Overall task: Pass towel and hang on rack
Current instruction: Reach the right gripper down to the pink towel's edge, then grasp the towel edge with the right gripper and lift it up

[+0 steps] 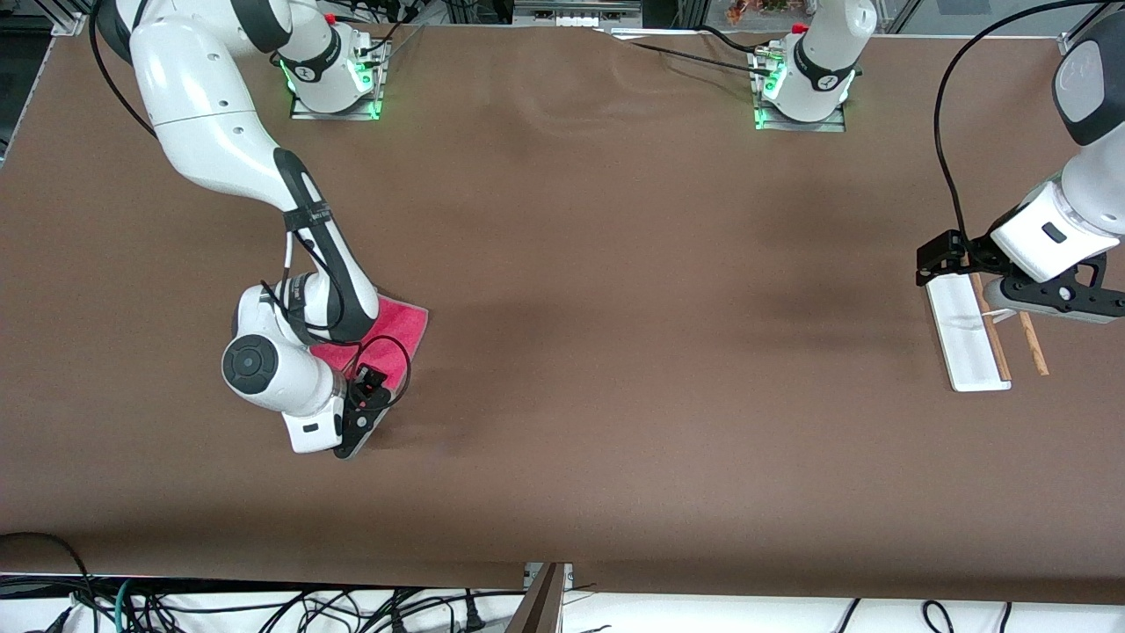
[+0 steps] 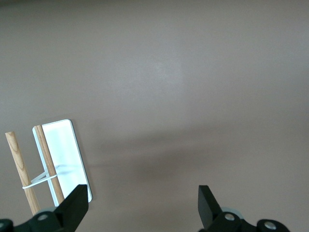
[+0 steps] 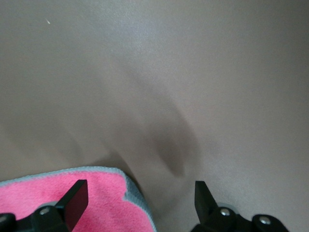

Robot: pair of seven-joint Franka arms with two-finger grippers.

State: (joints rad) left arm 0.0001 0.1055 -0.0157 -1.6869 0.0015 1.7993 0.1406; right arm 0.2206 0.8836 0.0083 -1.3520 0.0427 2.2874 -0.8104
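Note:
The towel (image 1: 401, 327) lies flat on the table, pink face up, at the right arm's end, partly hidden under the right arm. My right gripper (image 1: 362, 420) hangs low over the towel's edge nearest the front camera. In the right wrist view it (image 3: 140, 199) is open: one finger stands over the pink towel (image 3: 96, 205) and the other over bare table, with a grey-edged corner between them. The rack (image 1: 962, 334), a white base with two brown rods, stands at the left arm's end. My left gripper (image 1: 1055, 301) hovers over it, open and empty (image 2: 142, 203), with the rack (image 2: 63, 150) beside one finger.
The brown table (image 1: 615, 308) stretches between towel and rack. The two arm bases (image 1: 334, 79) stand along the edge farthest from the front camera. Cables hang below the table's near edge.

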